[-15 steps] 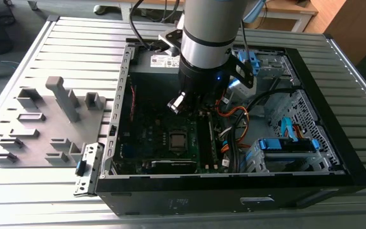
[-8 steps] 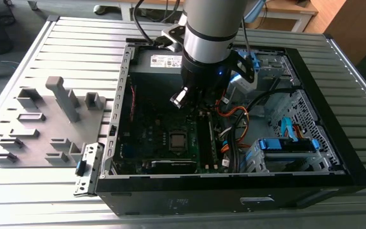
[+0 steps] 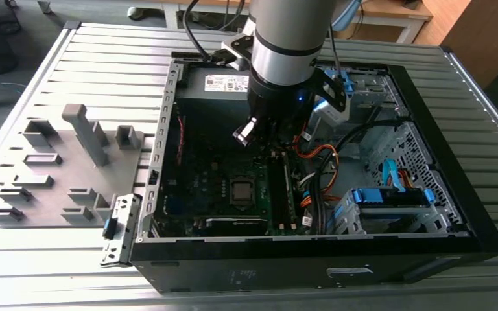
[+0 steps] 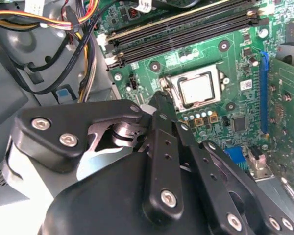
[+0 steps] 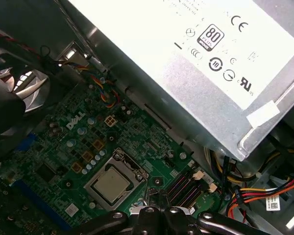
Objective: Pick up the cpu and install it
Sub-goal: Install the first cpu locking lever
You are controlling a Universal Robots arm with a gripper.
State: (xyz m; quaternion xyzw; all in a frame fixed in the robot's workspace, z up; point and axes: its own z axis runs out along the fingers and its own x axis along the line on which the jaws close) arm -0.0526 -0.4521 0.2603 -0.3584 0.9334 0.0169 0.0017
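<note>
The cpu (image 4: 198, 91) lies flat in the motherboard socket (image 4: 172, 83), face up, its edges square with the socket frame; being square, it has no long axis. In the first wrist view, cpu (image 5: 110, 186) and socket (image 5: 90, 186) lie close beyond the gripper (image 5: 157, 211). The gripper (image 4: 159, 105) hangs above the board, beside the socket. Jaws together, holding nothing. Risk: any descent here could strike the socket frame or the memory slots (image 4: 186, 30).
</note>
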